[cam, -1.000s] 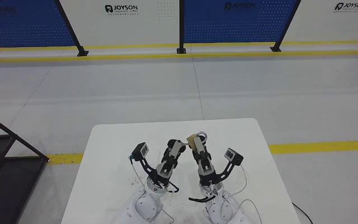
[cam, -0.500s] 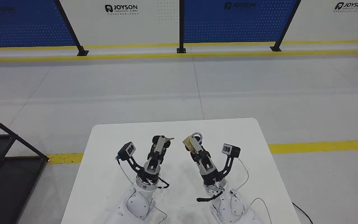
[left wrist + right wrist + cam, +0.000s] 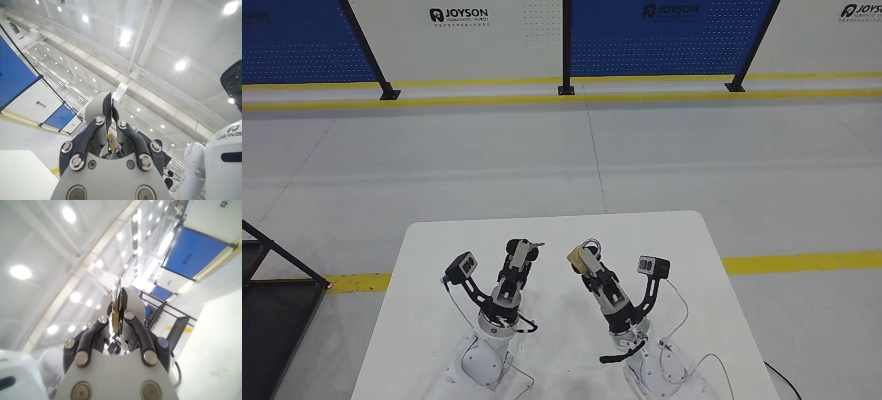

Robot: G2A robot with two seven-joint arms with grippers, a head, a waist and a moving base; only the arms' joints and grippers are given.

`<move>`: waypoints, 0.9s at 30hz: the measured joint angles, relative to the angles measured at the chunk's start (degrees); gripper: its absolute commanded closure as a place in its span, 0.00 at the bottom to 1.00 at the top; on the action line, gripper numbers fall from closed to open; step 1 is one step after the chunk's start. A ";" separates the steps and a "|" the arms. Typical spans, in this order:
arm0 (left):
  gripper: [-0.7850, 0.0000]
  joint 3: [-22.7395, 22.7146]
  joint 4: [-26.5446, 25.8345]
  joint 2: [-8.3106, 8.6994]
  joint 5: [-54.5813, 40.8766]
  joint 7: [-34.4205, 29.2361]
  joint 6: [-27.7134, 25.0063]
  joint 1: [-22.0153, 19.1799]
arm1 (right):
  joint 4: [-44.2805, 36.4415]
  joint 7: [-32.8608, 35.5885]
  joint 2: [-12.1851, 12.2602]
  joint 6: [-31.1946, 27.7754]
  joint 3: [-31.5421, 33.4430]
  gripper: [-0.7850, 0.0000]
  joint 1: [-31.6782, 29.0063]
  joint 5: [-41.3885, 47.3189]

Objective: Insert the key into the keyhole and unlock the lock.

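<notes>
Both arms are held up above the white table (image 3: 682, 250). My right gripper (image 3: 588, 263) (image 3: 120, 300) is shut on a brass padlock (image 3: 580, 257) (image 3: 115, 318), whose silver shackle (image 3: 117, 285) sticks out past the fingertips. A short way across from it, my left gripper (image 3: 521, 250) (image 3: 111, 103) is shut on the key (image 3: 535, 243), whose small tip juts toward the padlock. A clear gap separates key and padlock. In the left wrist view a small brass piece (image 3: 110, 141) shows low between the fingers; I cannot tell what it is.
A black metal frame (image 3: 272, 268) stands on the floor beyond the table's left edge. Bare tabletop lies on either side of the arms and ahead of them. A yellow floor line (image 3: 802, 263) runs behind the table.
The left gripper with the key has drawn away to the left, widening the gap to the padlock. The right gripper with the padlock has shifted slightly left.
</notes>
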 measured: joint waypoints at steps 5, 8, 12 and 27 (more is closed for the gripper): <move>1.00 -2.32 -0.03 0.07 3.90 1.31 0.00 -0.16 | -0.20 -2.21 0.00 1.13 1.25 1.00 0.23 -2.17; 1.00 -4.78 -0.58 -0.11 11.70 5.59 0.00 0.57 | -0.93 -4.27 -0.04 2.84 1.88 1.00 -0.02 -4.47; 1.00 -8.17 -2.30 -0.80 29.20 17.66 4.19 1.86 | -2.08 -6.34 0.00 5.97 2.79 1.00 -0.61 -8.85; 1.00 -3.11 11.69 -2.16 84.83 57.79 64.96 -3.29 | -3.63 -8.89 -0.01 13.50 2.98 1.00 -1.14 -16.92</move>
